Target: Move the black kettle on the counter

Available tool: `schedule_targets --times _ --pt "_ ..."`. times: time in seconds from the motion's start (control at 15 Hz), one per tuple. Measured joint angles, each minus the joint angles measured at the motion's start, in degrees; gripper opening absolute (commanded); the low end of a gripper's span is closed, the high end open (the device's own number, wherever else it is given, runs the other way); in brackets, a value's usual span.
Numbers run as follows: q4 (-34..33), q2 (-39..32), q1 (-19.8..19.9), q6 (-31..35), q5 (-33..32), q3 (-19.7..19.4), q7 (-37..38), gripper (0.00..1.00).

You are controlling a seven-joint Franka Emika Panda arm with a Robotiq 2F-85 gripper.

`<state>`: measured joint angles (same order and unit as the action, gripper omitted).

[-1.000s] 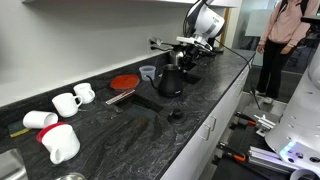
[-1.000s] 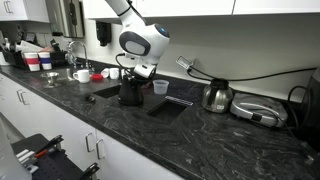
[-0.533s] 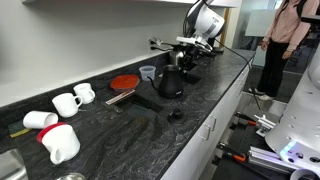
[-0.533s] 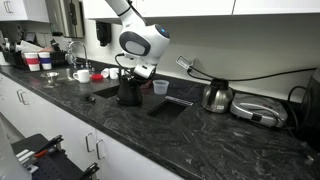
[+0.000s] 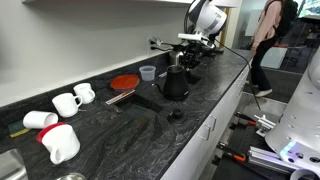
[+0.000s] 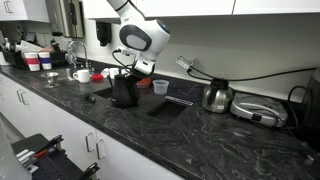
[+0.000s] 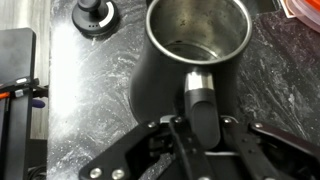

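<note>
The black kettle (image 5: 176,83) stands on the dark counter (image 5: 130,135); it also shows in the other exterior view (image 6: 124,90). In the wrist view the kettle (image 7: 165,75) has no lid and its inside shows. My gripper (image 7: 200,125) is shut on the kettle's handle (image 7: 200,105) from above, seen in both exterior views (image 5: 190,62) (image 6: 133,68). A round black lid with a knob (image 7: 95,15) lies on the counter beside the kettle.
White mugs (image 5: 70,100), a red plate (image 5: 124,82) and a small cup (image 5: 148,72) sit toward the wall. A silver pot (image 6: 216,96) and a silver and black sandwich press lie further along. A person (image 5: 268,40) stands past the counter's end.
The kettle and my gripper have shifted a little along the counter, away from the silver pot. The person in the background has moved.
</note>
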<state>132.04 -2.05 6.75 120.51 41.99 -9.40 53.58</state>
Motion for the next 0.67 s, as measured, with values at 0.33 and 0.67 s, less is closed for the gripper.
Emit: schedule_targets --times 0.33,0.67 --pt "-1.2 1.1 0.4 -8.5 -2.0 -0.2 -4.3 0.06" --pt "-2.7 1.2 0.6 -17.5 -2.2 -0.3 -8.1 0.06"
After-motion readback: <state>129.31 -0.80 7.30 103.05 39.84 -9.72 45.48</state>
